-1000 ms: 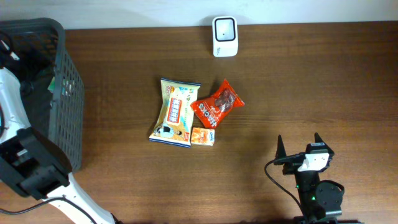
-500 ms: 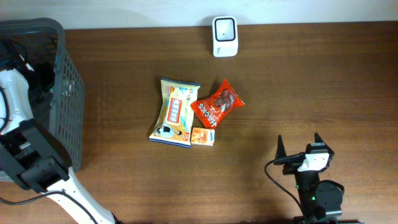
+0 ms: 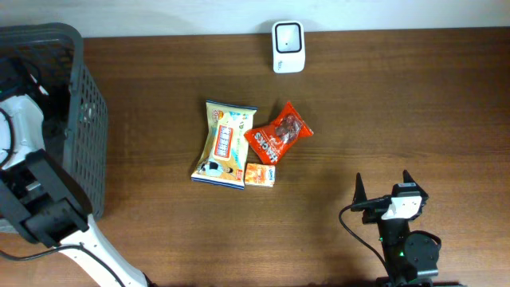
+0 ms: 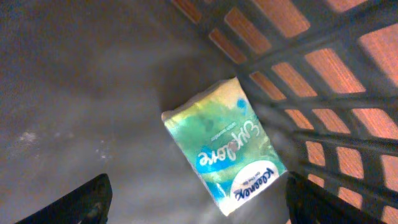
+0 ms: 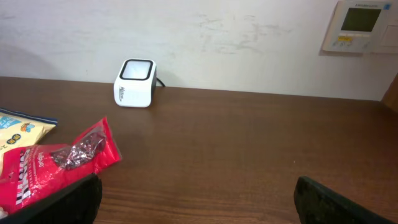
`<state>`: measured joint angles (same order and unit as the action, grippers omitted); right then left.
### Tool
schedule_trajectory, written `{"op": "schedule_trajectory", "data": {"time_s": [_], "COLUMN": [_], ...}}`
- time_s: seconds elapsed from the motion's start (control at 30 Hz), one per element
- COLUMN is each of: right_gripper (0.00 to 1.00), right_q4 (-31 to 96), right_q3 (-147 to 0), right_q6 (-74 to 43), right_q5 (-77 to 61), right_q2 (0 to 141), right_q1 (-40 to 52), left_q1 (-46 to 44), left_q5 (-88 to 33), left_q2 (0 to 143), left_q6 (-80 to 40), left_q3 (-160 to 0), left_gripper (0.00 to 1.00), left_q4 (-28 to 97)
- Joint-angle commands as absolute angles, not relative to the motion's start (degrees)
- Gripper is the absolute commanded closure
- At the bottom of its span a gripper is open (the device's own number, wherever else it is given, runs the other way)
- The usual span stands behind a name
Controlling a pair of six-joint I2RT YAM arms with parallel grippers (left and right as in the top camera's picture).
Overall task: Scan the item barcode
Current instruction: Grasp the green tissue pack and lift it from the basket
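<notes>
A green and white Kleenex tissue pack [image 4: 224, 149] lies flat on the basket's dark floor, next to the lattice wall. My left gripper [image 4: 199, 206] hangs open above it, a black fingertip on either side of its near end, not touching it. In the overhead view my left arm [image 3: 20, 127] reaches into the dark basket [image 3: 84, 119], and the gripper itself is hidden there. The white barcode scanner [image 3: 287, 46] [image 5: 135, 83] stands at the table's back edge. My right gripper [image 3: 383, 185] [image 5: 198, 202] rests open and empty at the front right.
A yellow snack bag [image 3: 225, 143], a red packet [image 3: 278, 133] [image 5: 56, 165] and a small orange box [image 3: 260, 174] lie together mid-table. The basket's lattice wall [image 4: 323, 93] closes in on the tissue pack's right.
My left arm has shifted slightly inside the basket, towards the table's front. The right arm and the items on the table have not moved.
</notes>
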<state>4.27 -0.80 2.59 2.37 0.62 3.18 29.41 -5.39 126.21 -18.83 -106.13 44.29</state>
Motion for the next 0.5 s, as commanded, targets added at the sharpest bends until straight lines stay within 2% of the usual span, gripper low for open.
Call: {"op": "schedule_trajectory", "data": {"time_s": [0.0, 0.03, 0.07, 0.1, 0.4, 0.47], "right_gripper": [0.02, 0.02, 0.02, 0.02, 0.02, 0.02], "right_q4": [4.47, 4.47, 4.47, 4.47, 4.47, 4.47], "right_q3": [-0.32, -0.32, -0.32, -0.32, -0.32, -0.32], "right_q6": [2.57, 2.57, 2.57, 2.57, 2.57, 2.57], "right_q5": [3.07, 3.07, 3.07, 3.07, 3.07, 3.07], "right_q2": [0.25, 0.25, 0.25, 0.25, 0.25, 0.25], "right_q1": [2.87, 2.87, 2.87, 2.87, 2.87, 2.87], "left_q1": [29.34, 29.32, 29.21, 29.12, 28.86, 28.86], "left_q5": [-6.28, -6.5, -6.96, -7.42, -9.67, -9.65], "left_q2": [126.82, 126.82, 126.87, 126.87, 127.63, 127.63], "left_q6": [-18.35, -18.35, -18.35, -18.35, -18.35, -18.35], "left_q3": [-103.39, -102.96, -102.56, -102.13, -101.06, -101.06], "left_gripper": [0.14, 0.12, 0.03, 0.01, 0.0, 0.26], "left_q4": [42.17, 41.56, 40.99, 40.36, 35.31, 33.93]}}
